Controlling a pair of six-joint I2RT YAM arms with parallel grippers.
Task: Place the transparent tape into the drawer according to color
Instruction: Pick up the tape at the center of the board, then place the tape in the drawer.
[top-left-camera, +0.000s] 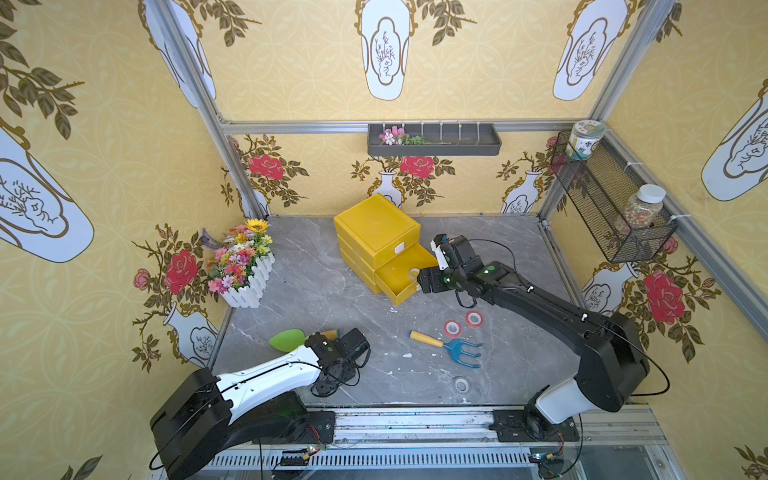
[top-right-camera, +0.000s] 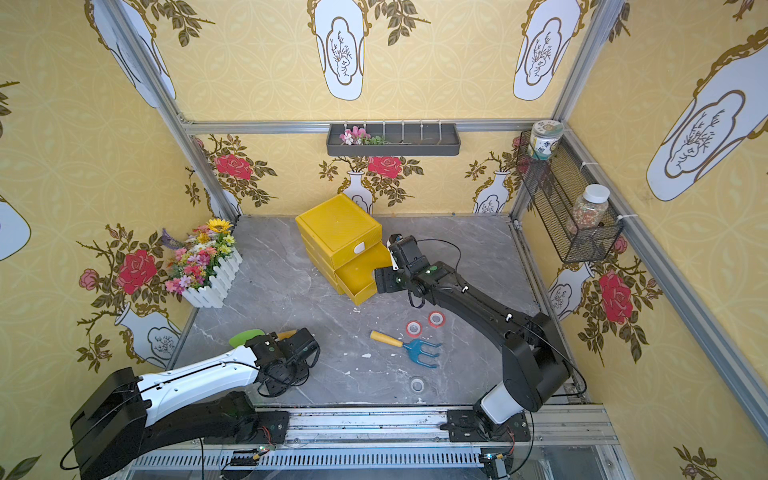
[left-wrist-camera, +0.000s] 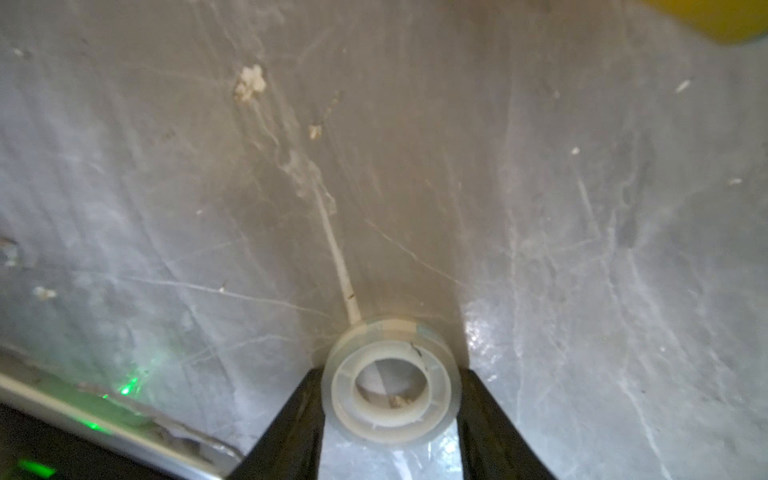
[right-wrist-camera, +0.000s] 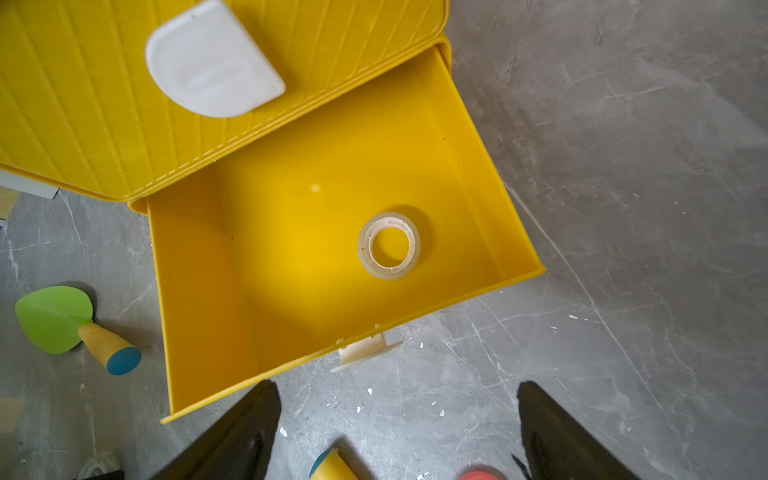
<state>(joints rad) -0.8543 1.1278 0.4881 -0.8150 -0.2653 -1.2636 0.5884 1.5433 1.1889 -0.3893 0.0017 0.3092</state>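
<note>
My left gripper (left-wrist-camera: 390, 401) is shut on a clear transparent tape roll (left-wrist-camera: 390, 353) with a pale core, low over the grey floor. In both top views the left arm (top-left-camera: 266, 374) hides that roll. The yellow cabinet (top-left-camera: 376, 232) has its middle drawer (right-wrist-camera: 199, 291) pulled out, with one clear roll (right-wrist-camera: 388, 245) lying flat inside. My right gripper (right-wrist-camera: 399, 386) hangs open just in front of that drawer's front wall, holding nothing. Two red rolls (top-left-camera: 453, 328) (top-left-camera: 474, 319) lie on the floor under the right arm. A clear-grey roll (top-left-camera: 461, 385) lies near the front edge.
A blue rake with a yellow handle (top-left-camera: 449, 347) lies between the red rolls and the clear-grey roll. A green trowel (top-left-camera: 286, 338) rests beside the left wrist. A white fence box of flowers (top-left-camera: 245, 266) stands at the left wall. A wire basket (top-left-camera: 615, 208) hangs on the right wall.
</note>
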